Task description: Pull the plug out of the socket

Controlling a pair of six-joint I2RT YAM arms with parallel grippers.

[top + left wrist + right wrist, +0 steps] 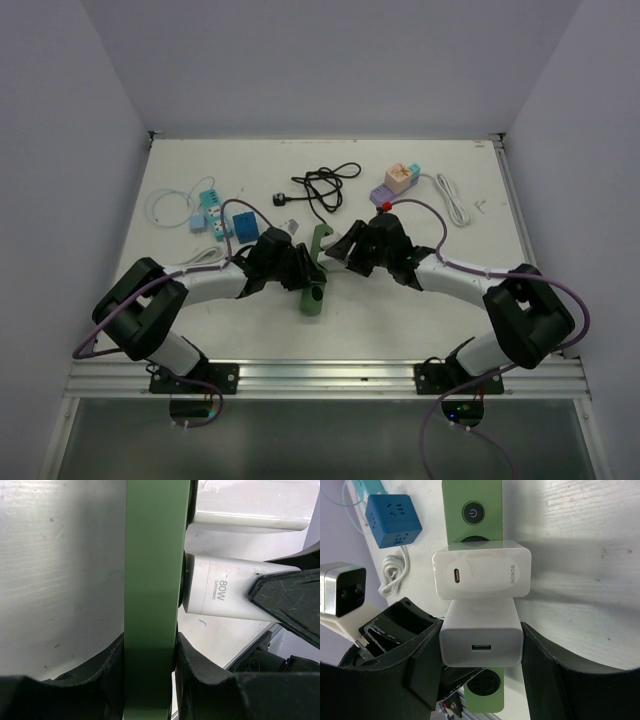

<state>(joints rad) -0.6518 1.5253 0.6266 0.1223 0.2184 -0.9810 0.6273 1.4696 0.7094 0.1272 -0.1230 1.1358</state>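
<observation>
A green power strip (316, 282) lies mid-table, and my left gripper (298, 268) is shut on it. In the left wrist view the strip (152, 580) runs upright between my left gripper's (150, 665) black fingers (202, 672). Two white chargers stand on its face. My right gripper (347, 252) is shut on the nearer one, the 80W plug (220, 587), which sits against the strip. In the right wrist view my right gripper (481, 652) clamps this plug (481, 637) on both sides. The HONOR charger (481, 573) sits just beyond it on the strip (471, 510).
A blue cube socket (244, 225) and a teal strip (210, 213) with white cable (165, 205) lie at the left. A black cable (322, 187) lies behind the grippers. A purple and orange adapter (398, 180) with white cord (455, 200) sits back right.
</observation>
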